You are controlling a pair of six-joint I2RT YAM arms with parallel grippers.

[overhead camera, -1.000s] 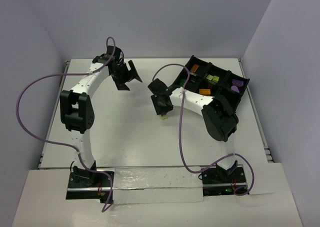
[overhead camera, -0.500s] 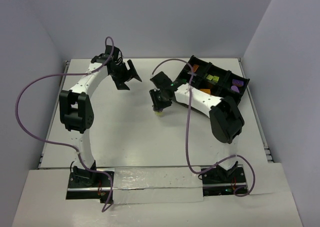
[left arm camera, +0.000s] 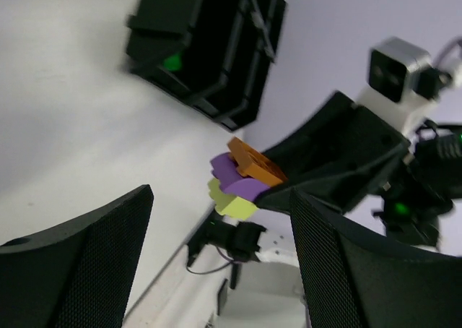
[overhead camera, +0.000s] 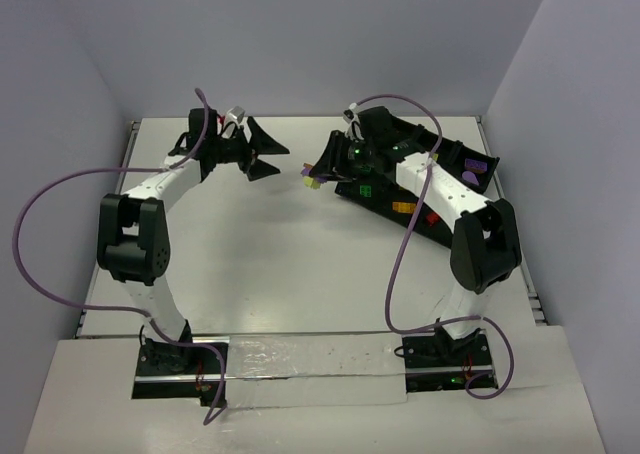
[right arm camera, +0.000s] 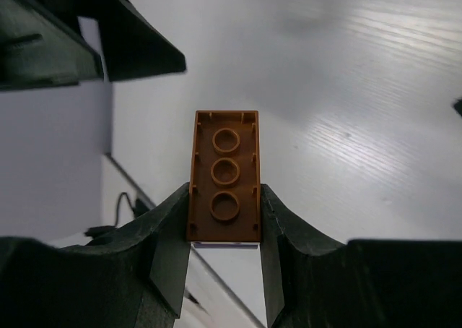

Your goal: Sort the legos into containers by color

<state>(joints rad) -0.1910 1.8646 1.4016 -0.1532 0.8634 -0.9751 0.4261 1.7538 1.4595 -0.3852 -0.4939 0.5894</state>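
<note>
Right gripper (right arm camera: 224, 216) around lego stack (right arm camera: 224, 170) (aloft)

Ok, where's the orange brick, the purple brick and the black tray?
Orange brick (right arm camera: 225, 171): right wrist view, on its middle underside ring.
Purple brick (left arm camera: 237, 183): left wrist view, on its side.
Black tray (left arm camera: 216, 39): left wrist view, on its black wall.

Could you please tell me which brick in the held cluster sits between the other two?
The purple brick, sandwiched between the orange brick and the yellow-green brick in the cluster that the right hand grips.
</note>
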